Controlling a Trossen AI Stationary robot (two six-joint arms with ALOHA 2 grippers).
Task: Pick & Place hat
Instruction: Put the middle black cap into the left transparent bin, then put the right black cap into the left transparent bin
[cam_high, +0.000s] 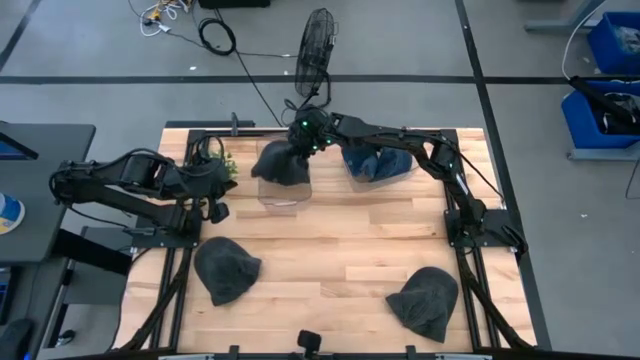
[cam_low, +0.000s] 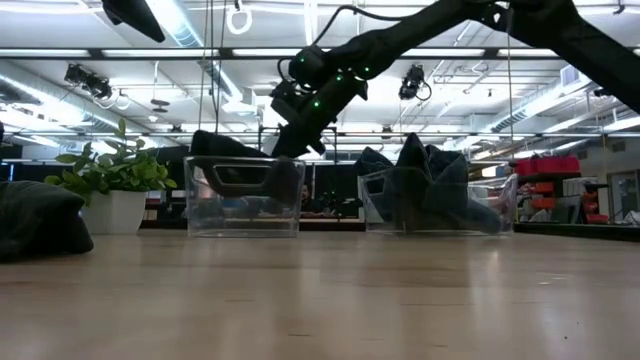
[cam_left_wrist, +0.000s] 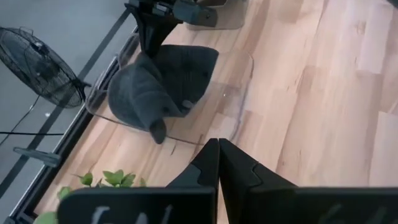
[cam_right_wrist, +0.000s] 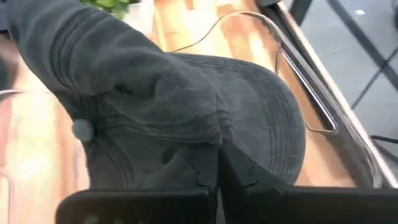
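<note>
A dark grey hat (cam_high: 282, 163) hangs under my right gripper (cam_high: 303, 140) over a clear bin (cam_high: 285, 195) at the table's far middle. In the low view the hat (cam_low: 250, 172) sits partly inside the clear bin (cam_low: 243, 222), with one part above the rim. My right gripper (cam_right_wrist: 217, 169) is shut on the hat (cam_right_wrist: 186, 106). My left gripper (cam_left_wrist: 217, 158) is shut and holds nothing; it waits near the table's left side (cam_high: 217, 190). Two more grey hats (cam_high: 227, 268) (cam_high: 425, 300) lie flat on the near part of the table. My right gripper pinches a bunched fold of the hat's cloth (cam_right_wrist: 208, 146) between its two fingers, between the top button (cam_right_wrist: 81, 129) and the stitched brim (cam_right_wrist: 277, 130). It comes from above, slanting down from the table's right. The hat hangs slack below it, its lower part inside the bin.
A second clear bin (cam_high: 380, 168) to the right of the first holds several dark and blue hats (cam_low: 430, 185). A small potted plant (cam_high: 225, 163) stands near the far left corner. A fan (cam_high: 315, 55) stands on the floor beyond the far edge.
</note>
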